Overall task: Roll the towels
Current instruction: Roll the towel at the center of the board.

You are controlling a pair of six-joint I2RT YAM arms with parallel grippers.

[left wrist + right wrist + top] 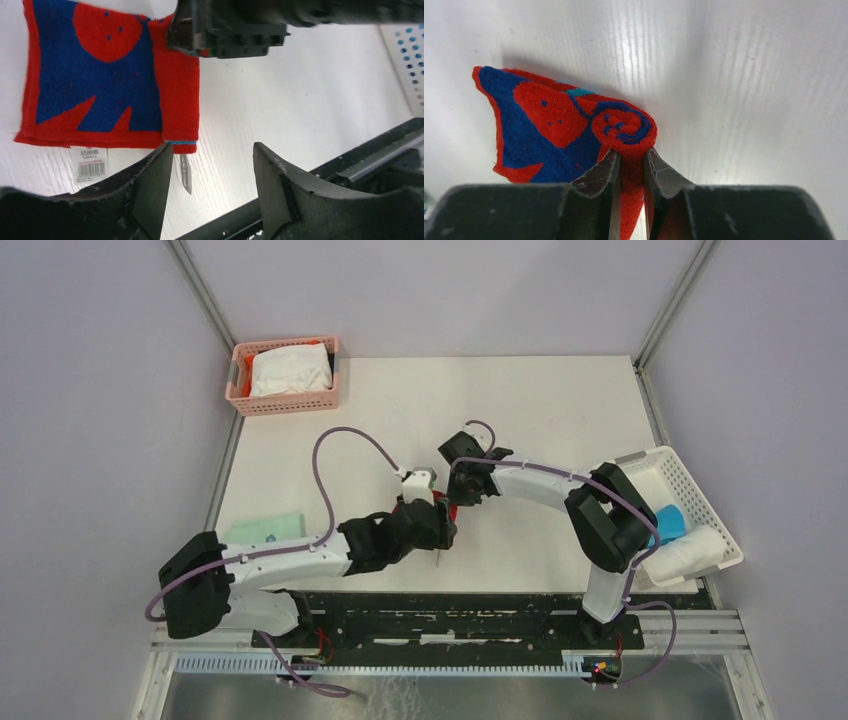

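Red-and-blue towel (100,75) at centre of table (310,100), between both arms; mostly flat, one end wound into tight spiral.
Right gripper (630,156) pinching that rolled end. Spiral faces its camera end-on, so roll axis runs along its fingers, with unrolled cloth to left in that view.
Left gripper (212,150) spread, holding nothing, at towel's near edge; cloth lies ahead and left of it.
Judgement: right arm owns roll — winding must travel toward flat side.
Turquoise towel (670,523) and white towel (692,550) lie in white basket (690,480), apparently rolled.
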